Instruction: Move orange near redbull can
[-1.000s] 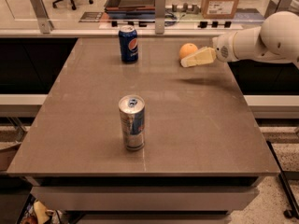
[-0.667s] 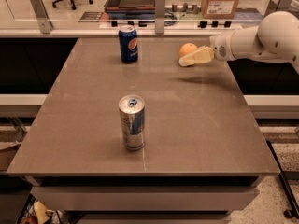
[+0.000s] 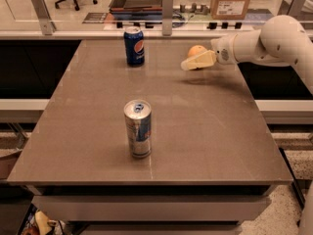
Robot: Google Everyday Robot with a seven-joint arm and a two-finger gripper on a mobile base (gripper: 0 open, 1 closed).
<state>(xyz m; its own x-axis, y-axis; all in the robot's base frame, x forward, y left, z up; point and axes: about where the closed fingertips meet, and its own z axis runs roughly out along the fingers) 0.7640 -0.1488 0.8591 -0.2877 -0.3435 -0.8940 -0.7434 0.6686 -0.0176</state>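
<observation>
Orange (image 3: 197,49) is at the far right part of the table (image 3: 210,136), right against the end effector (image 3: 194,58) and partly hidden behind its pale body. The table is a wide grey-brown slab that carries everything. Over its right edge reaches the white arm (image 3: 276,40), coming in from the right with the end effector at its tip pointing left, above a dark shadow on the tabletop. The end effector is around the fruit. How far open it is cannot be told from this view, but it has not yet closed on the fruit.

Well apart from them, the redbull can (image 3: 138,129) stands upright near the middle of the table, toward the front edge, its pull-tab top facing up. A shorter dark blue Pepsi can (image 3: 133,45) stands upright at the far side, left of the orange and apart from it.
</observation>
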